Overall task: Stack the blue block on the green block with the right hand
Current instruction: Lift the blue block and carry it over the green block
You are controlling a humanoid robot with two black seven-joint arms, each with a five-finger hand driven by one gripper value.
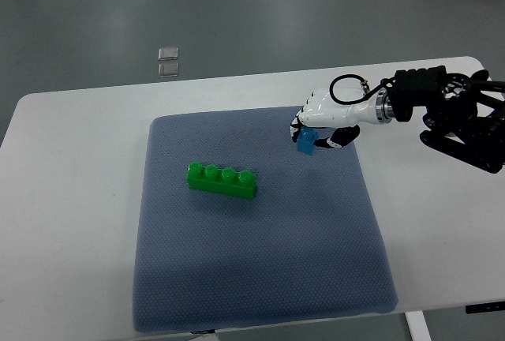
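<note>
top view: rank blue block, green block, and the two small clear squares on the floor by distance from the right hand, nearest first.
1. blue block: in the right hand, at the mat's upper right.
2. green block: mat centre, left of and below the hand.
3. clear squares: on the floor beyond the table's far edge, upper left.

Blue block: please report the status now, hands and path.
Right hand shut on blue block, over far right of mat. Left hand not in view. Green block lies mid-mat, studs up. Nothing between them.
</note>
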